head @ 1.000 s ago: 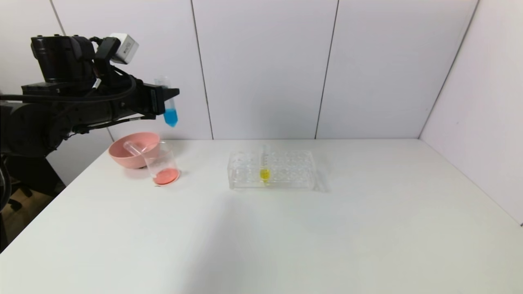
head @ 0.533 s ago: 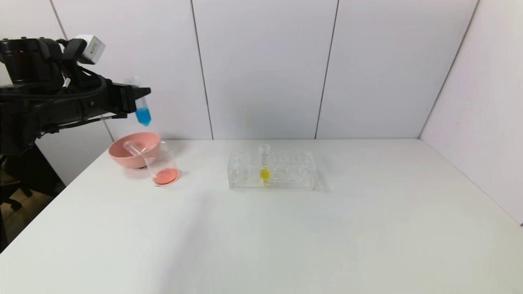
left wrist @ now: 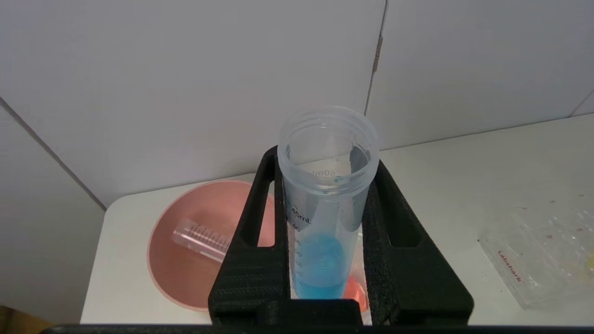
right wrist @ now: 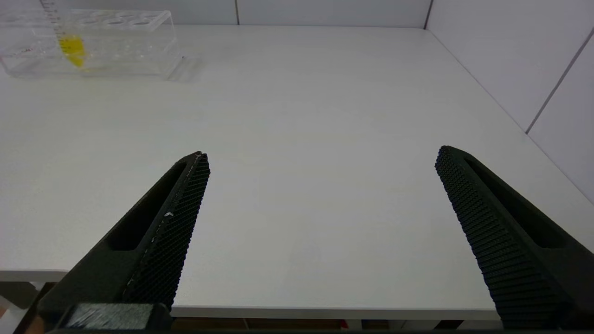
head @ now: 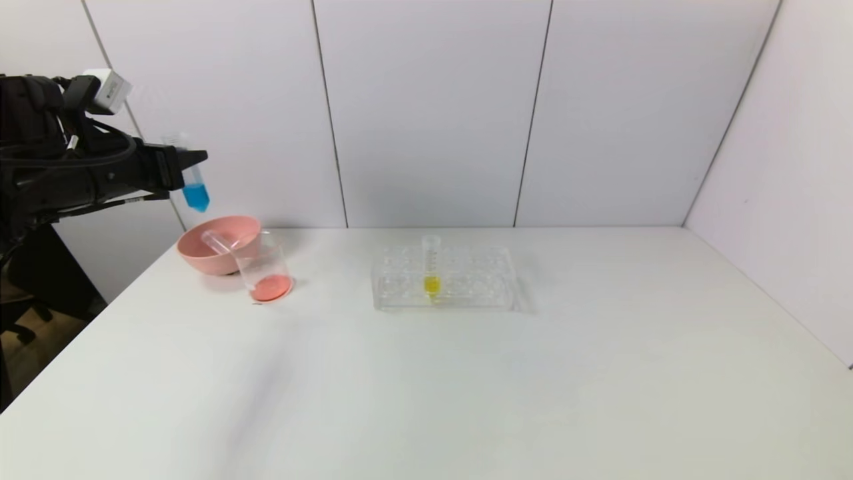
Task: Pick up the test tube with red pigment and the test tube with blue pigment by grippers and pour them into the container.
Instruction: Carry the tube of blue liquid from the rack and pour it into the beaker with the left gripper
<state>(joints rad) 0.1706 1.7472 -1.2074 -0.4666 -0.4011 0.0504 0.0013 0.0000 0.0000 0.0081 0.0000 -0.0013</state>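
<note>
My left gripper (head: pixel 190 163) is shut on the test tube with blue pigment (head: pixel 194 183) and holds it upright in the air, above the left rim of the pink bowl and left of the container. In the left wrist view the tube (left wrist: pixel 325 222) stands between the fingers (left wrist: pixel 260 222), its mouth open. The container (head: pixel 265 270), a clear beaker, stands on the table with red-orange liquid (head: pixel 271 288) at its bottom. No tube with red liquid shows. My right gripper (right wrist: pixel 320 155) is open and empty over the table's near edge, out of the head view.
A pink bowl (head: pixel 216 257) touches the beaker on its left, and an empty clear tube (head: pixel 216 241) lies in it. A clear rack (head: pixel 466 280) at mid-table holds a yellow-liquid tube (head: pixel 431 267). White walls stand behind and on the right.
My left gripper has carried the blue tube leftward and a little lower, from above the beaker to above the pink bowl's left side. Nothing on the table has moved.
</note>
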